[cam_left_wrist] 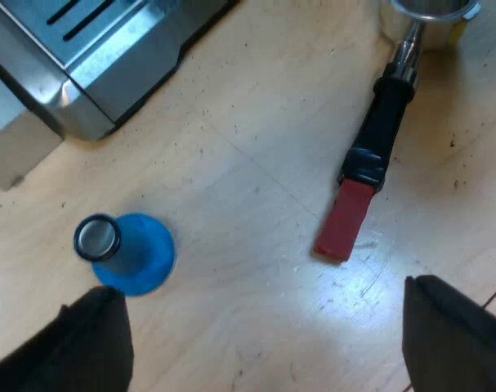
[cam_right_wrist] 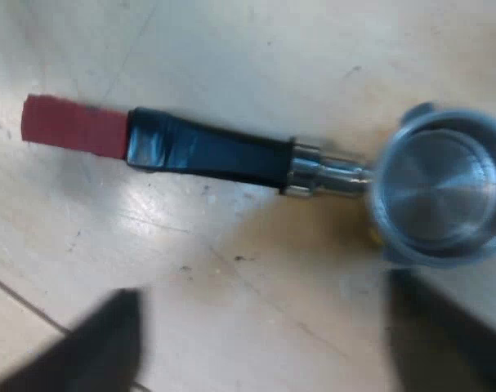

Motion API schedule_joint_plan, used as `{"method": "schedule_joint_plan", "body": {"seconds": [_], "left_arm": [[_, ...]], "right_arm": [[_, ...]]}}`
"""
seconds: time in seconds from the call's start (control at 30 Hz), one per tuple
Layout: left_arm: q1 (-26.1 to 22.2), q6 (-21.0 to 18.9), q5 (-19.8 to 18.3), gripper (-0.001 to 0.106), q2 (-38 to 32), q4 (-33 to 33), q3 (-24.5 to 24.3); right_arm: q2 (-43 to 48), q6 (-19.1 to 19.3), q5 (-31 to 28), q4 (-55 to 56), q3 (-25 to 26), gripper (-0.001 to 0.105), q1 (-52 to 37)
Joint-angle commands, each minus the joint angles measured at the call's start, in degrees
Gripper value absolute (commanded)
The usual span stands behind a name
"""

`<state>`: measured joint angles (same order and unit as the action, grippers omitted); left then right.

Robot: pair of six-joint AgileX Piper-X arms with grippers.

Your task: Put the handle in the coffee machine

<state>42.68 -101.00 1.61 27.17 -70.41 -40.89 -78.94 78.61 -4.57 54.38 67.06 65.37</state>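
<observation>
Wooden table [cam_left_wrist: 256, 139] bears the holder [cam_right_wrist: 231, 155] flat, red end [cam_right_wrist: 72, 126] nearest the tamper [cam_left_wrist: 125, 253].

Light wood tabletop [cam_left_wrist: 256, 122], scattered dark specks, one seam line [cam_right_wrist: 27, 300] running near the holder's red end. Sitting directly on it: the espresso machine [cam_left_wrist: 109, 65], a blue tamper [cam_left_wrist: 129, 253] standing upright with its shiny end up, near the machine's corner, and the metal holder [cam_left_wrist: 380, 135] lying loose and flat. Holder is well apart from both; its red end [cam_left_wrist: 344, 219] is nearest the tamper, basket [cam_right_wrist: 440, 192] far from it.
</observation>
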Motion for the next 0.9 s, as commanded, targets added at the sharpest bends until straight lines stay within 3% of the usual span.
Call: {"method": "schedule_joint_plan", "body": {"seconds": [0.03,0.17,0.4,0.63,0.9], "left_arm": [[0.28,1.06,-3.95,0.070,-0.05,2.62,-0.28],[0.28,1.04,-8.99,0.070,1.70,4.79,-0.28],[0.28,1.04,-9.15,0.070,6.34,4.79,-0.28],[0.28,3.05,-9.15,0.070,8.66,4.79,-0.28],[0.28,3.54,-9.15,0.070,8.75,4.79,-0.28]], "right_arm": [[0.76,0.04,-0.10,2.47,0.23,0.105,-4.08],[0.58,2.73,2.39,2.56,0.23,0.105,-9.95],[0.45,7.63,3.52,2.41,-0.21,0.103,-16.38],[0.12,9.72,5.06,-1.76,-4.17,0.076,-18.55],[-6.33,12.51,11.37,-7.38,-4.97,0.076,-18.55]]}}
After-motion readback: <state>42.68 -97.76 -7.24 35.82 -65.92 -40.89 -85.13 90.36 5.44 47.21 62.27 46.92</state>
